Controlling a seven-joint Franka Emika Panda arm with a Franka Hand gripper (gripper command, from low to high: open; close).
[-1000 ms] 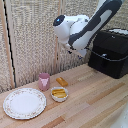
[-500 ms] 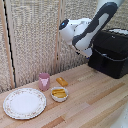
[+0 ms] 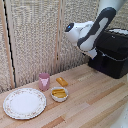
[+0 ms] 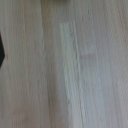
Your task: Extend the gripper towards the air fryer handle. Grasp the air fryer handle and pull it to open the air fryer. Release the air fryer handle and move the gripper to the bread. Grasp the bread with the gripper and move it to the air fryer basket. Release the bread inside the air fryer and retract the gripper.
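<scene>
The bulky white-and-grey robot arm [image 3: 90, 32] hung in front of the large glossy black air fryer [image 3: 112, 52], which stood at three o'clock on the pale wooden table [image 3: 95, 100]. Its claw was released. The small golden-orange bread slab [image 3: 61, 81] lay at centre, right of the pink cup [image 3: 44, 81] and behind the white bowl of yellow sticks [image 3: 59, 93]. A floral plate [image 3: 24, 103] sat at eight o'clock. The wrist view showed only blurred wood.

Bread [image 3: 62, 81] between cup [image 3: 44, 81], air fryer [image 3: 112, 54]
</scene>
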